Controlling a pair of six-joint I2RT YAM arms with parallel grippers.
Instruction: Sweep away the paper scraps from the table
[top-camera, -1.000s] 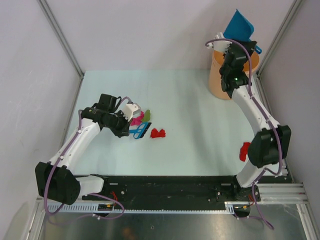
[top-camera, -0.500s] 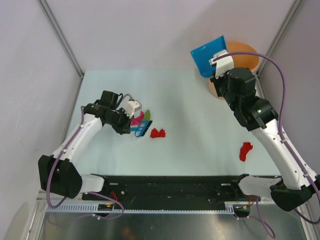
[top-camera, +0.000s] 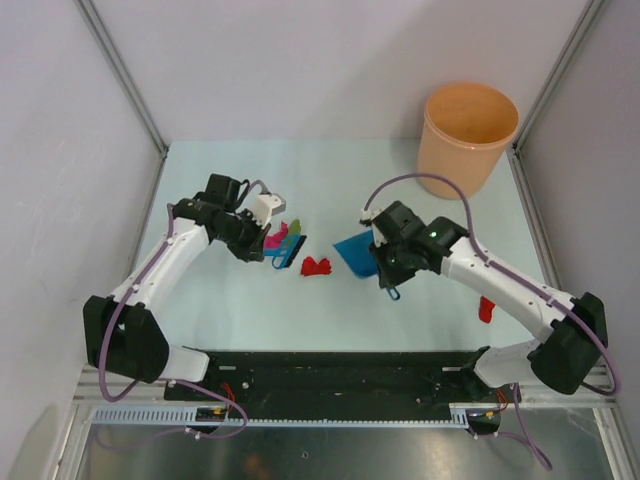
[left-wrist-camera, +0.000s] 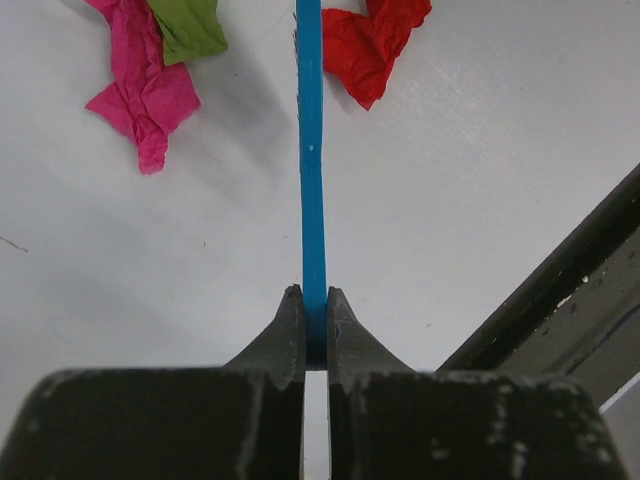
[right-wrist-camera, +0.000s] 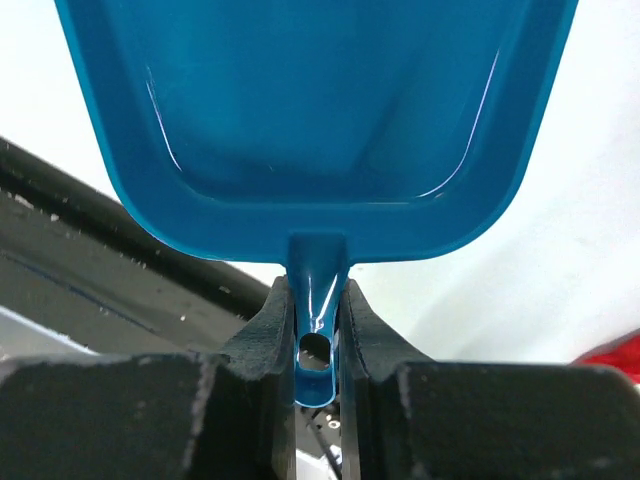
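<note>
On the pale green table (top-camera: 400, 190), a pink and green wad of the paper scraps (top-camera: 284, 233) lies by my left gripper (top-camera: 270, 248), which is shut on a thin blue brush (top-camera: 283, 259). A red scrap (top-camera: 317, 266) sits just right of the brush. The left wrist view shows the gripper (left-wrist-camera: 313, 292) clamping the brush (left-wrist-camera: 312, 150), with pink (left-wrist-camera: 140, 85), green (left-wrist-camera: 190, 25) and red (left-wrist-camera: 375, 40) scraps ahead. My right gripper (top-camera: 380, 268) is shut on the handle of a blue dustpan (top-camera: 353, 251) right of the red scrap. That grip (right-wrist-camera: 316, 285) on the dustpan (right-wrist-camera: 320, 100) fills the right wrist view.
An orange bin (top-camera: 468, 135) stands at the back right corner. Another red scrap (top-camera: 487, 306) lies near the right arm's lower link, and its edge shows in the right wrist view (right-wrist-camera: 615, 355). The black rail (top-camera: 330, 375) with the arm bases runs along the near edge.
The right arm swung the dustpan from over the orange bin down to the middle of the table, just right of the red scrap. The left arm shifted only slightly.
</note>
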